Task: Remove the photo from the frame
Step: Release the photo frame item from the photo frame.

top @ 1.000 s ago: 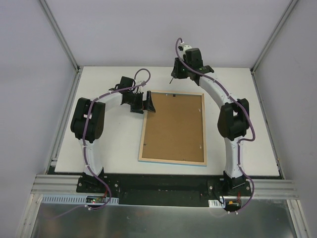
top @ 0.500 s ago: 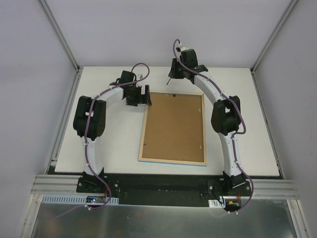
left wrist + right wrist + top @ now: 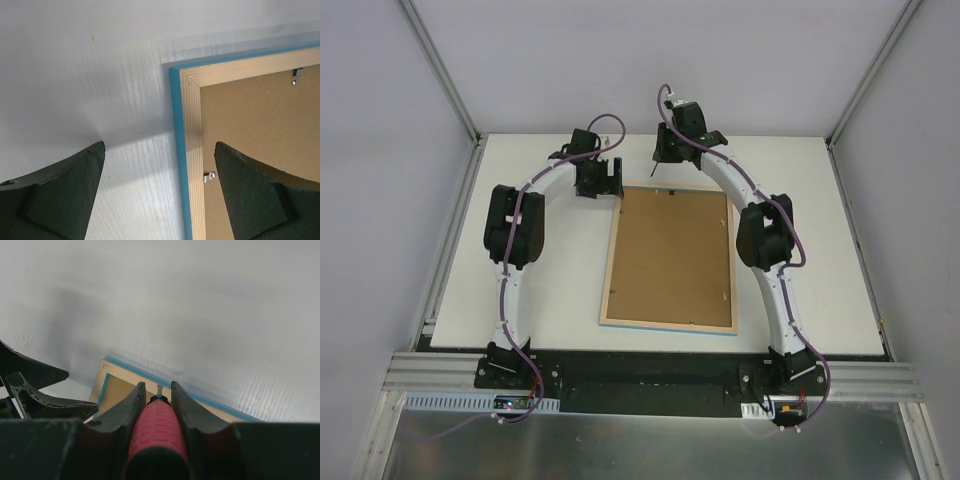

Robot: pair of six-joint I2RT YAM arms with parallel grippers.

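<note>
Frame (image 3: 666, 324) lay face-down, backing (image 3: 670, 255) up (photo not visible). Left gripper (image 3: 601, 188) gaped wide, empty, over frame's far-left corner. Right gripper (image 3: 157, 387) clenched a red-handled tool (image 3: 157, 425) above frame's far edge.

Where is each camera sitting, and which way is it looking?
Top external: above and behind the robot, looking down on the table; both arms show.
Left wrist: on the left gripper, looking down at the frame corner; its open fingers show.
Right wrist: on the right gripper, looking along its fingers, shut on a red-handled screwdriver.
Shared: every view shows the frame.
</note>
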